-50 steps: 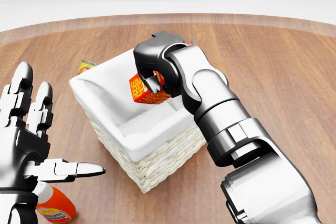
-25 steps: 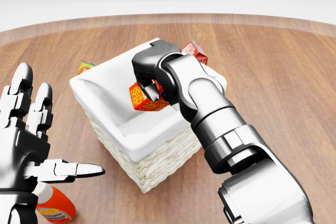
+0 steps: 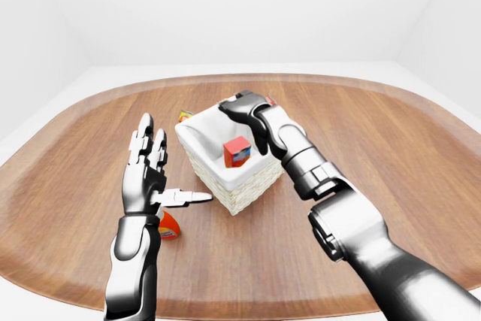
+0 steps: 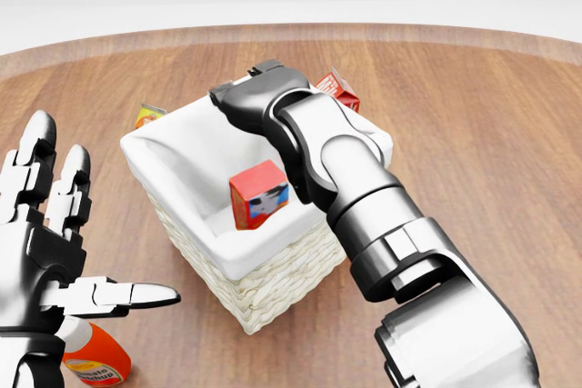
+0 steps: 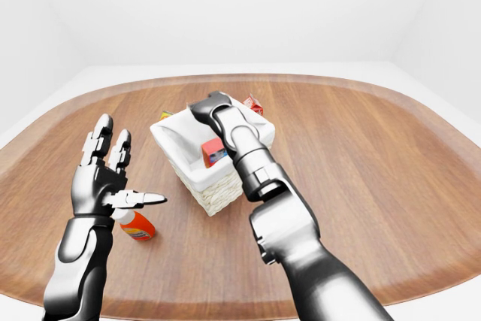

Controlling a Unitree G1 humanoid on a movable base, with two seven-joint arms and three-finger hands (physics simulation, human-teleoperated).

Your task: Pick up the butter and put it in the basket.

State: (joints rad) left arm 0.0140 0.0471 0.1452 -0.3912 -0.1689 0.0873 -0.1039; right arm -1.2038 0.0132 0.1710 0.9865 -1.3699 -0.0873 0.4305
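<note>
- While our right hand (image 4: 244,97) hangs over the basket (image 4: 182,224), we see its fingers loose and holding nothing; the butter (image 4: 259,194) is no longer in its grasp.
- We find the butter, a red box with a blue panel, inside the white liner, tilted, below the right hand and apart from it.
- We hold our left hand (image 4: 50,243) at the left of the head view, fingers spread wide, thumb pointing toward the basket, gripping nothing.
- We spot an orange bottle (image 4: 95,361) lying on the wooden table (image 4: 473,134) just below that hand.
- We see a red carton (image 4: 338,89) beside the basket's upper right rim, and a small yellow box (image 4: 148,115) near its upper left.
</note>
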